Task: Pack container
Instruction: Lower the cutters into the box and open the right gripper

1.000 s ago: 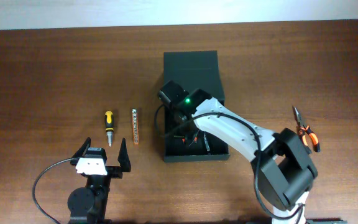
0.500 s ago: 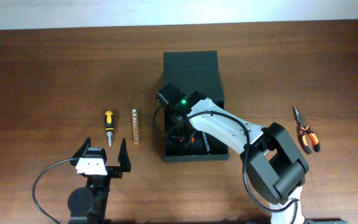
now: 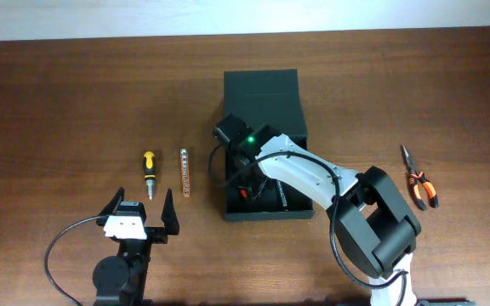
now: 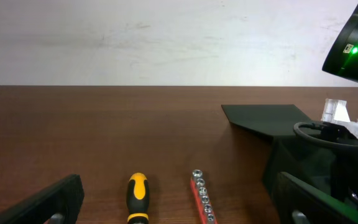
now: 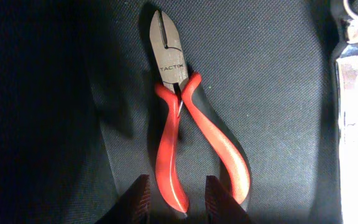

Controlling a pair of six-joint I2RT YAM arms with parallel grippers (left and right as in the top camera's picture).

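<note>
The container (image 3: 262, 93) is a black box with its flap lid open toward the far side; it also shows in the left wrist view (image 4: 272, 118). My right gripper (image 3: 245, 189) reaches down inside it. In the right wrist view it (image 5: 178, 202) is open, its fingers astride the left handle of red-handled cutters (image 5: 169, 155) that lie flat on the box floor, with gaps on both sides. My left gripper (image 3: 139, 223) is open and empty near the front left, also shown in its own wrist view (image 4: 179, 204).
A yellow-black screwdriver (image 3: 149, 170) (image 4: 137, 196) and a red socket rail (image 3: 185, 172) (image 4: 201, 196) lie left of the box. Orange-handled pliers (image 3: 418, 183) lie at the right. A steel wrench (image 5: 350, 124) lies in the box right of the cutters.
My right arm's elbow has swung left, uncovering the orange pliers. Its wrist has shifted slightly inside the box. The left arm has not moved.
</note>
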